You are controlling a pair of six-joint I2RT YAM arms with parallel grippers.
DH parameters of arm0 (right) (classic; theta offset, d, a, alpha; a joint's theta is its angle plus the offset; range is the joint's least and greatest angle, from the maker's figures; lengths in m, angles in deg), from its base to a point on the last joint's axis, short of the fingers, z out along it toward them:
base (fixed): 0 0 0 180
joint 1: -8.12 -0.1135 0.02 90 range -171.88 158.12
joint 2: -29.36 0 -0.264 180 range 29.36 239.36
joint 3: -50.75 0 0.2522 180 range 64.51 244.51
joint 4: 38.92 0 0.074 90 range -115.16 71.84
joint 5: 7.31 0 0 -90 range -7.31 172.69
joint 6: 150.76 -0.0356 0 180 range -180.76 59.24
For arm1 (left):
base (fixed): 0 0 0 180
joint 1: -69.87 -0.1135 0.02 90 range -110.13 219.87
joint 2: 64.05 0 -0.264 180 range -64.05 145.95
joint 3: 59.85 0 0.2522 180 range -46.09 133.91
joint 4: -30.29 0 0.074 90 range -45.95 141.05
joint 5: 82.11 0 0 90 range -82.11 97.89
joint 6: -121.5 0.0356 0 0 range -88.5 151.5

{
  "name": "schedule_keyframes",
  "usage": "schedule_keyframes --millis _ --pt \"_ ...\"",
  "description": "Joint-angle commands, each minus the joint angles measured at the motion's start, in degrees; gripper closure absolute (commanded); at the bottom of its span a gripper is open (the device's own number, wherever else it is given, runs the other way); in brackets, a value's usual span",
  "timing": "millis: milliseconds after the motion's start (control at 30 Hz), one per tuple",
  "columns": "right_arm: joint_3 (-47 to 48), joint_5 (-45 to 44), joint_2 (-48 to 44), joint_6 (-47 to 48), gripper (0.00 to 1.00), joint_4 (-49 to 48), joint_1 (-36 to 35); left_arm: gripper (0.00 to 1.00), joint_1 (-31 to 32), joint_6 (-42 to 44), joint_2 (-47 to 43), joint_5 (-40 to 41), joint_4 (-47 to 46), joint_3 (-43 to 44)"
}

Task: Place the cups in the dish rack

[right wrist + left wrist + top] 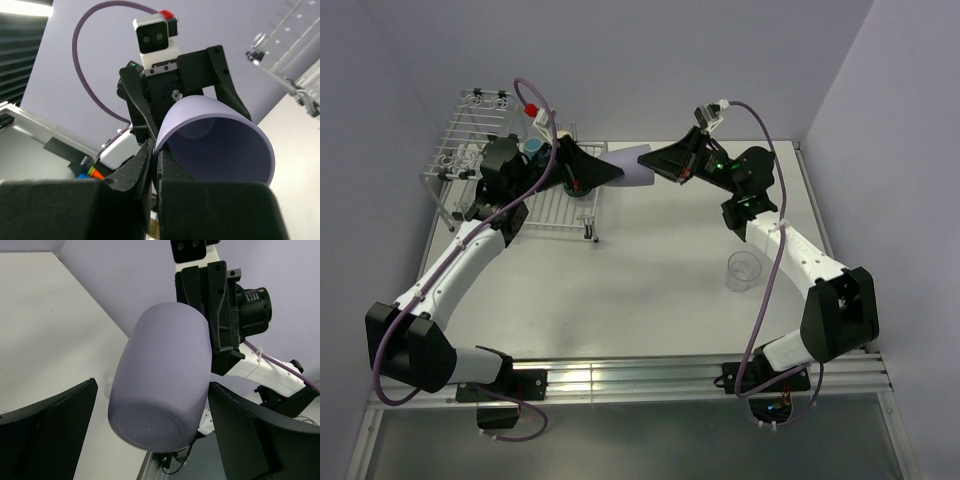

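Note:
The lavender tumbler [632,165] hangs on its side in mid-air between my two grippers, right of the dish rack [480,150]. My right gripper [662,166] is shut on its rim, one finger inside and one outside [155,160]. My left gripper [608,174] is open, its fingers [50,430] either side of the tumbler's base [155,390], with a gap on the left side. The clear tumbler [743,270] stands upright on the table at the right. A light-blue mug [534,148] sits in the rack. A dark teal mug [578,188] is partly hidden under the left gripper.
The white wire rack's flat grid [552,208] lies under the left arm, with its taller basket part at the far left. The rack also shows in the right wrist view [295,50]. Walls close off the far side and both sides.

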Motion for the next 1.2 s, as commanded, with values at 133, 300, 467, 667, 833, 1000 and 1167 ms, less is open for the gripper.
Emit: schedule_keyframes --millis 133,300,467,667,833,1000,1167 --pt "1.13 1.63 1.56 -4.30 1.00 -9.40 -2.90 0.03 0.03 -3.81 -1.58 -3.10 -7.84 -2.70" --pt "1.40 1.19 2.97 -4.21 1.00 -9.83 -3.87 0.18 0.03 -4.51 -2.37 -3.80 -8.63 -3.49" --pt "1.05 1.02 3.41 -3.33 1.00 -9.14 -4.40 0.57 0.03 -4.95 -2.90 -4.24 -9.16 -3.41" --pt "0.26 -1.44 1.92 1.14 0.70 -2.48 -3.96 1.00 0.03 -3.64 -3.42 -4.25 -6.18 -1.13" --pt "-0.97 -6.52 -2.81 9.66 0.59 7.99 -1.51 1.00 -1.46 2.86 -5.35 -1.26 4.44 3.09" --pt "-1.76 -12.42 -8.44 17.75 0.58 22.93 3.58 1.00 -4.80 8.22 -6.06 2.25 15.77 8.00" --pt "2.01 -24.10 -13.63 31.11 0.56 43.12 4.92 1.00 -5.60 19.55 -2.03 15.94 36.22 16.88"
